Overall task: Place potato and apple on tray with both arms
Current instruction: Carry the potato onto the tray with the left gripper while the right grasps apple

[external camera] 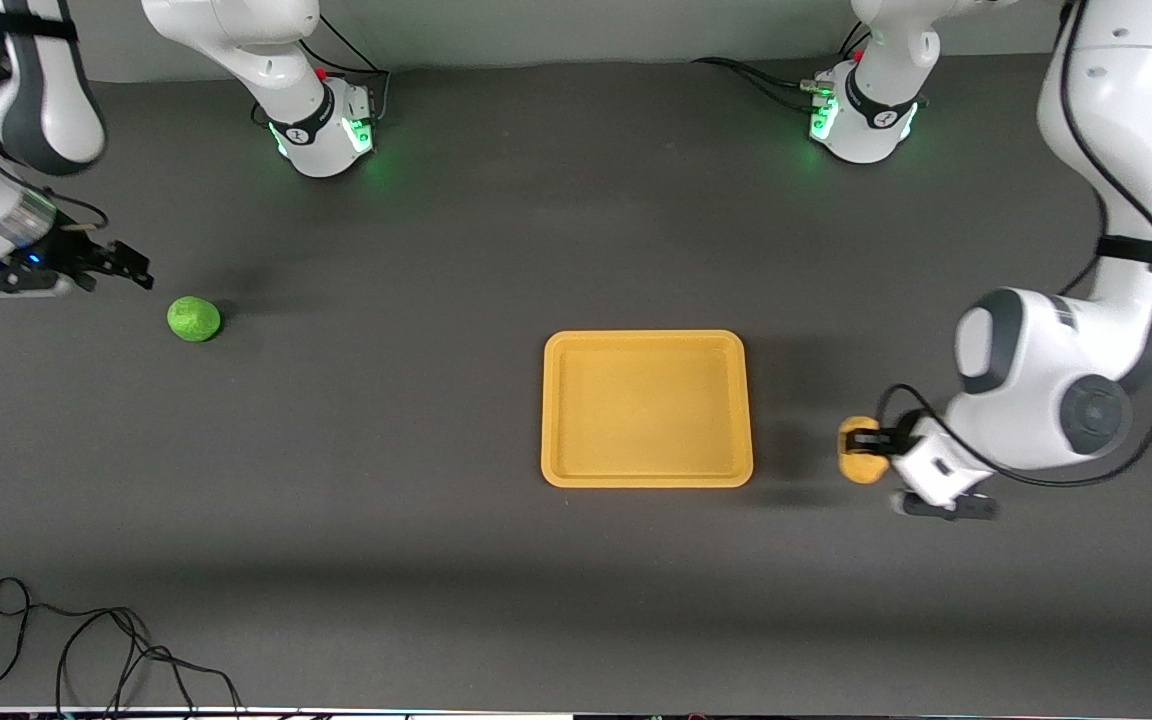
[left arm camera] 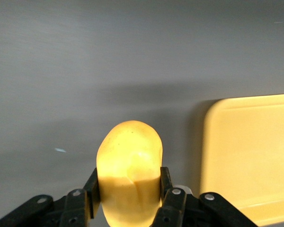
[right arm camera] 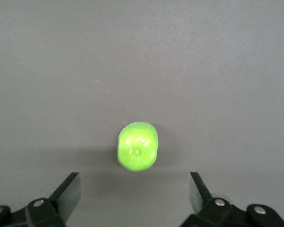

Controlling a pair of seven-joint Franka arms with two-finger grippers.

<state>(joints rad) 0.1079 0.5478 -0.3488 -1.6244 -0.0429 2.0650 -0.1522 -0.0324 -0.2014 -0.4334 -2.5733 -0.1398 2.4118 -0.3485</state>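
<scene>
The yellow-orange potato [external camera: 862, 460] is beside the tray [external camera: 548, 410], toward the left arm's end of the table. My left gripper [external camera: 863, 440] is shut on it, well above the table. In the left wrist view the potato [left arm camera: 128, 156] sits gripped between both fingers, with the tray [left arm camera: 248, 156] close beside it. The green apple [external camera: 194, 319] lies on the table toward the right arm's end. My right gripper [external camera: 132, 266] is open and empty well above the apple. In the right wrist view the apple [right arm camera: 137, 146] lies a little ahead of the open gripper [right arm camera: 135, 183].
A black cable [external camera: 86, 640] lies looped on the table near the front camera at the right arm's end. Both arm bases [external camera: 321, 125] glow green along the table's edge farthest from the camera. The tray holds nothing.
</scene>
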